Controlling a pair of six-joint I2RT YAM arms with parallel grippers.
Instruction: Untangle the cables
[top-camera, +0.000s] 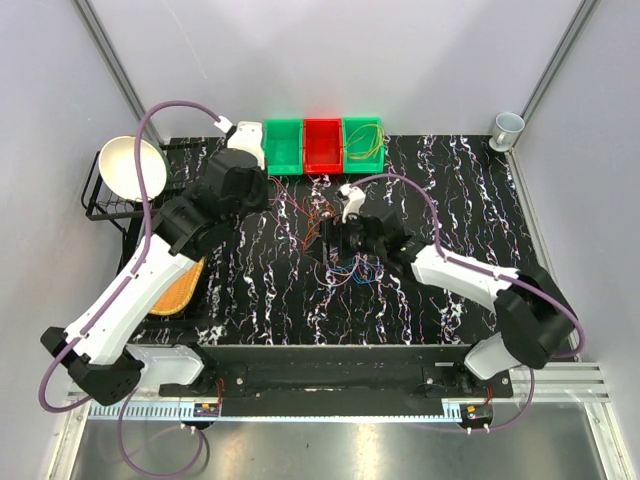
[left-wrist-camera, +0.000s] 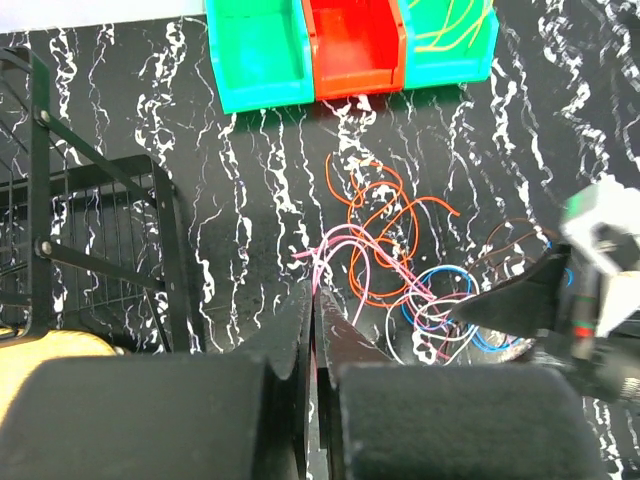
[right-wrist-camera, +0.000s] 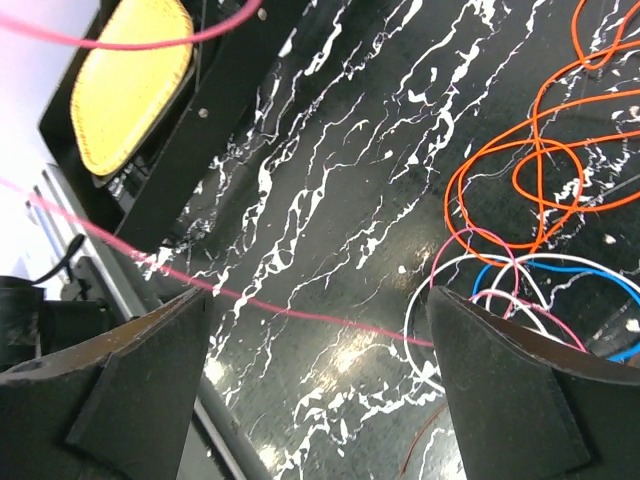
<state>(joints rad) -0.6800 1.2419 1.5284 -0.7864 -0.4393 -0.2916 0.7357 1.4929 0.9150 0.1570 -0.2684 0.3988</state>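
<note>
The cables (top-camera: 345, 262) lie in a loose tangle of orange, pink, white, blue and brown loops at the table's middle. In the left wrist view the tangle (left-wrist-camera: 400, 250) spreads ahead of my left gripper (left-wrist-camera: 312, 300), which is shut on a pink cable (left-wrist-camera: 320, 262) pulled up from the pile. In the top view the left gripper (top-camera: 272, 196) sits left of the tangle. My right gripper (right-wrist-camera: 320, 310) is wide open, low over the table. The taut pink cable (right-wrist-camera: 300, 308) runs across between its fingers. Orange loops (right-wrist-camera: 540, 170) lie to its right. The right gripper (top-camera: 335, 240) hovers at the tangle's left edge.
Three bins stand at the back: green (top-camera: 283, 146), red (top-camera: 322, 145), and green (top-camera: 363, 143) holding yellow-green cables. A black wire rack (top-camera: 100, 190) with a white bowl (top-camera: 132, 165) is at the left, a yellow pad (top-camera: 180, 290) below it. A cup (top-camera: 507, 128) stands back right.
</note>
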